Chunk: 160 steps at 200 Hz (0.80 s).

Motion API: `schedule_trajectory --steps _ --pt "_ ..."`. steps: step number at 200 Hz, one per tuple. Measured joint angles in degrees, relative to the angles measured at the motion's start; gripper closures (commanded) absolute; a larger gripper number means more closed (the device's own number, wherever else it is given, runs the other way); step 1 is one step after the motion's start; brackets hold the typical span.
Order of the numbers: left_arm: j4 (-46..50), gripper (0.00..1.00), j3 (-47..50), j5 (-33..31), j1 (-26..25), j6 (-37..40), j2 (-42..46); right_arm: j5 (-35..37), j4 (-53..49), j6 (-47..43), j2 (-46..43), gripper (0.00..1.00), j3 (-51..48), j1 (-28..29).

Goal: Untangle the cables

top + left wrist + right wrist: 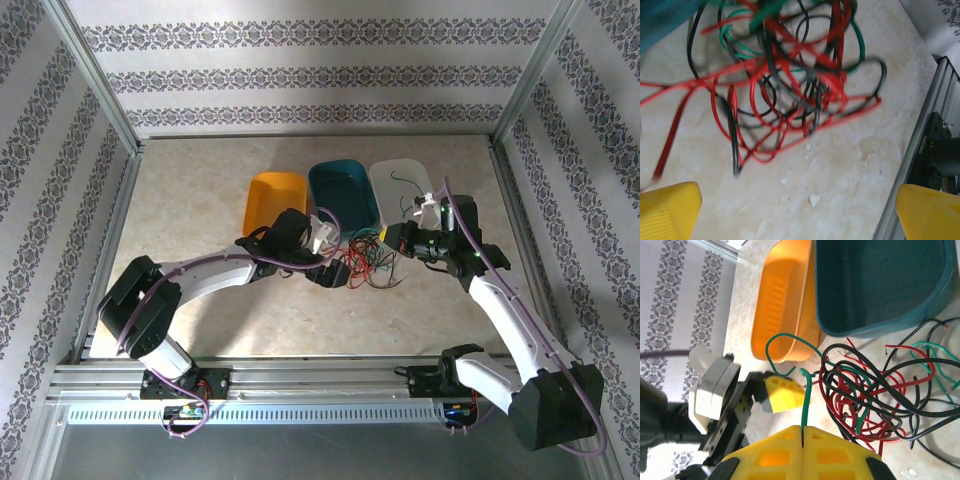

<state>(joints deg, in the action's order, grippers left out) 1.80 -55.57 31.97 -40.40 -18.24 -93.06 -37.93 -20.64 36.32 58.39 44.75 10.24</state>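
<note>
The cables lie in a loose red, green and black tangle on the bench. They sit just in front of the teal tub, with the two hands on either side. An orange tub stands on one side of the teal one and a white tub on the other.

The left hand hangs over the bench with its yellow fingers spread wide apart. It holds nothing, and the tangle lies just beyond its tips.

The right hand has its two yellow fingers pressed together. They pinch the end of one green cable, which rises from them and hooks over beside the heap. From the right wrist camera, the left hand's yellow fingertip sits close beside that green cable, near the orange tub's rim.
</note>
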Motion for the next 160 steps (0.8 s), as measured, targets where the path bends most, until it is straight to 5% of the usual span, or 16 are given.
schedule_trajectory --steps 36,56,106,128,160 --pt "-1.7 0.0 -7.0 -0.5 -0.2 0.3 -7.6 -2.7 2.4 3.8 -0.6 1.0 -2.3 0.0" --pt "-3.0 0.1 -9.0 -0.4 -0.2 0.0 -10.3 -3.9 3.4 5.6 -0.6 1.0 -2.6 0.0" --pt "-6.2 0.81 -11.3 0.5 -0.5 -2.1 -14.5 -4.5 4.2 8.3 -1.7 1.0 -3.1 -0.6" --pt "-6.1 0.97 -11.3 1.1 -0.6 -1.2 -14.5 -3.0 4.2 9.0 -3.7 1.0 -3.1 -2.7" --pt "-2.7 1.0 -11.4 4.9 -0.7 2.5 -13.8 2.6 2.4 9.6 -7.2 1.0 -3.0 -6.8"
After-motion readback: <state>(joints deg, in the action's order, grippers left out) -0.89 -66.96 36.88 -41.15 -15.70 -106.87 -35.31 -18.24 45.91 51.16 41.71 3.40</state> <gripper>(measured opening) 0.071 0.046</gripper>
